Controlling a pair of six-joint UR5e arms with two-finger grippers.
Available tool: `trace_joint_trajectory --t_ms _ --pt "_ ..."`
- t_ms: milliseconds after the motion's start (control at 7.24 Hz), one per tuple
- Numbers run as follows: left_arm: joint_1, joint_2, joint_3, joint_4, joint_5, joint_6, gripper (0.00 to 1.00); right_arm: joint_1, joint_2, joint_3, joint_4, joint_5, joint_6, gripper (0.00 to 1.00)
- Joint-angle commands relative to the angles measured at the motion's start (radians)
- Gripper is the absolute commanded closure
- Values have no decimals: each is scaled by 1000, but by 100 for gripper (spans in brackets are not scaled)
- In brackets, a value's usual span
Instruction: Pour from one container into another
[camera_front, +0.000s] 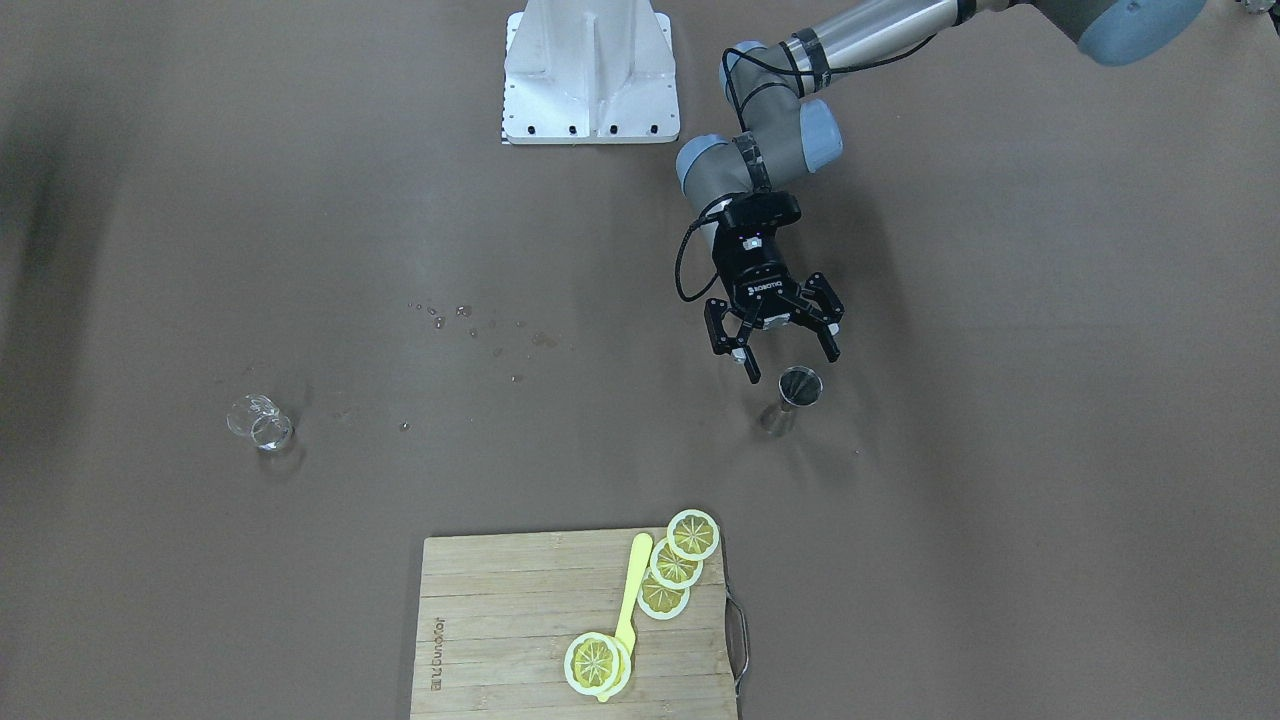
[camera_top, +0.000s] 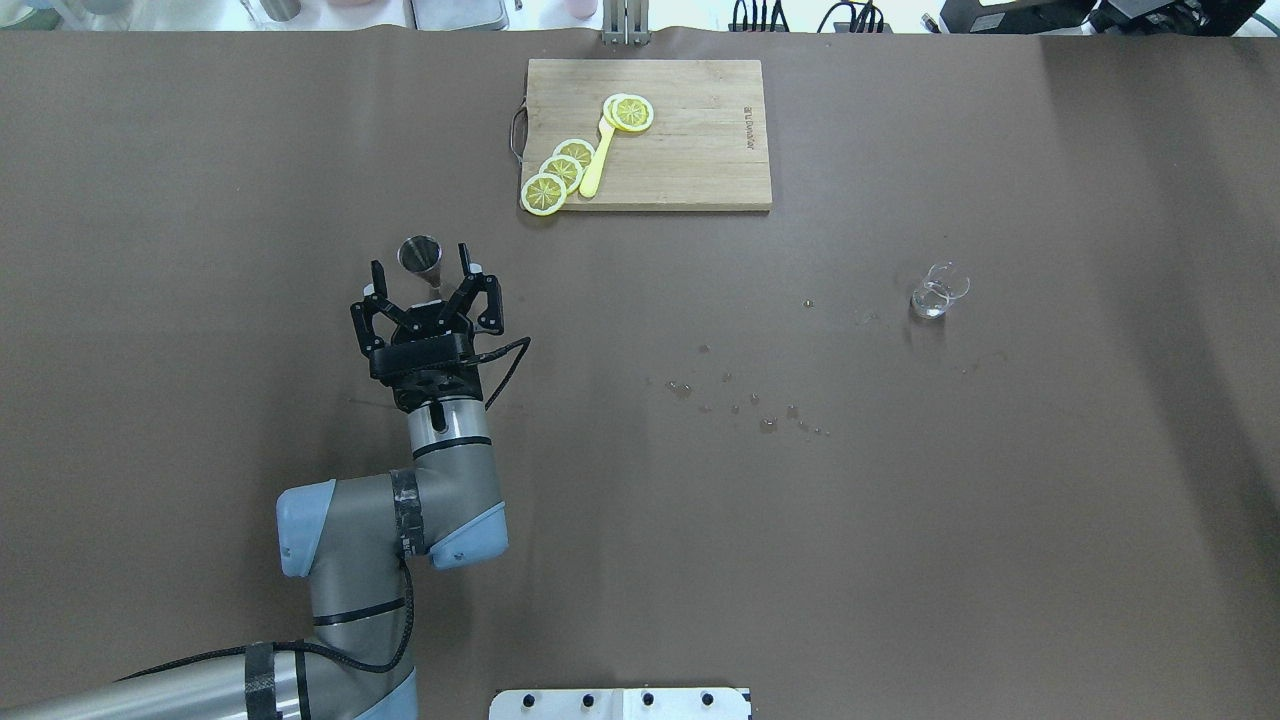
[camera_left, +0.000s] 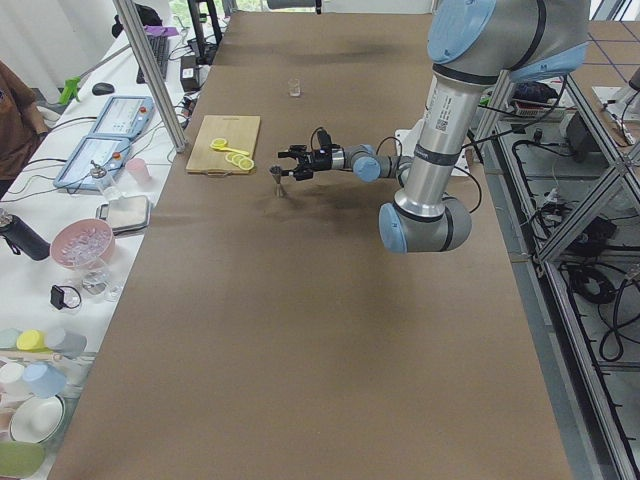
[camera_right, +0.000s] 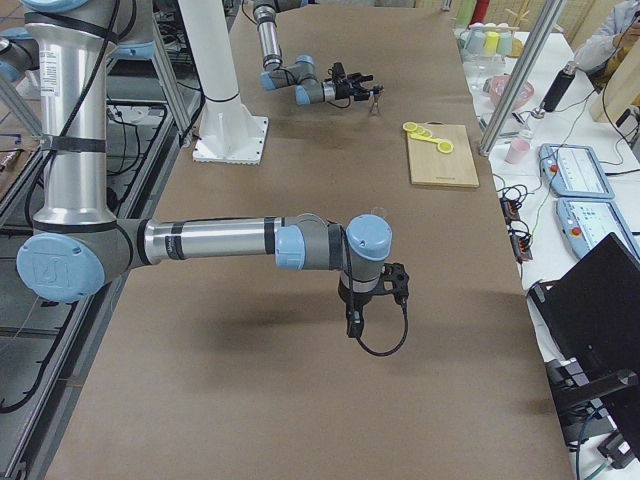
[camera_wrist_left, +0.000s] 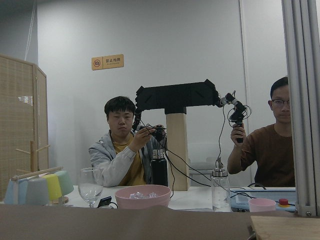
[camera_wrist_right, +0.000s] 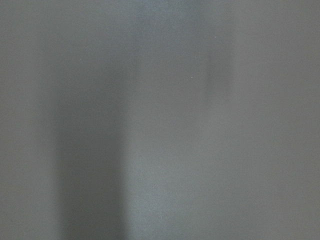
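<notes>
A small metal jigger (camera_top: 420, 254) (camera_front: 800, 387) stands upright on the brown table. My left gripper (camera_top: 421, 268) (camera_front: 793, 364) lies level just behind it, open, fingertips either side of the cup and not touching it. The jigger is absent from the left wrist view. A small clear glass cup (camera_top: 938, 291) (camera_front: 260, 421) stands far off on the other side of the table. My right gripper (camera_right: 396, 284) shows only in the exterior right view, hanging low over the table; it is open.
A wooden cutting board (camera_top: 700, 150) with lemon slices (camera_top: 560, 172) and a yellow utensil (camera_top: 596, 165) lies at the far edge. Water droplets (camera_top: 740, 402) dot the middle of the table. The robot's base (camera_front: 590, 75) is at the near edge.
</notes>
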Motion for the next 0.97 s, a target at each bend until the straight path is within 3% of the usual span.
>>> trace_joint_trajectory --t_ms 0,138,414,829 --pt "-3 32 -76 0 -11 8 1 16 -13 0 1 -2 -1 0" --pt "-14 49 -122 -2 -25 36 1 24 -22 4 1 1 -6 0" --pt "-64 86 -252 -3 -155 141 1 25 -33 10 1 -5 -1 0" --pt "-130 76 -313 -13 -304 343 1 30 -83 7 0 0 -12 0"
